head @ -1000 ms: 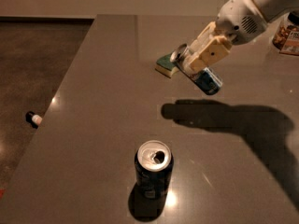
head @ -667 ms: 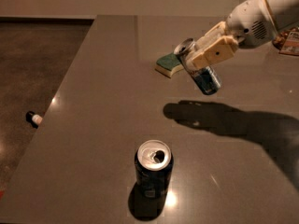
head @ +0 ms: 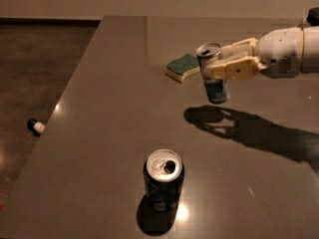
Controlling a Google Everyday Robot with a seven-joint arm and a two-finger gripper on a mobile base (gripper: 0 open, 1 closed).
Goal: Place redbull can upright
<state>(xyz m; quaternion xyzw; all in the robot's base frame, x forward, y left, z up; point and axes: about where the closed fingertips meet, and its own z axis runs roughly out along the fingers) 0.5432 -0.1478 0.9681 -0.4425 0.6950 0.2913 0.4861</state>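
**Redbull can held aloft, nearly upright, base facing down**

From where I stand, the gripper (head: 218,68) reaches in from the right, roughly level with the worktop (head: 109,108). Its jaws are closed sideways around the upper middle of the redbull can (head: 216,89). The can hangs off the surface: its shadow (head: 219,121) falls on the worktop below it and a little towards me, apart from the base.

The can's long axis runs close to vertical. The silver top leans slightly to the left and the blue base points down, so the base already faces the worktop directly beneath the jaws. I'd judge that what remains is a small correction of that lean, then a straight descent until the bottom rim sits flat.

The can is slim, silver at the top and blue lower down, and thin enough to tip if released while leaning. A green sponge (head: 182,67) lies just behind and to its left. The wider dark soda can (head: 163,178) stands well apart, nearer me.
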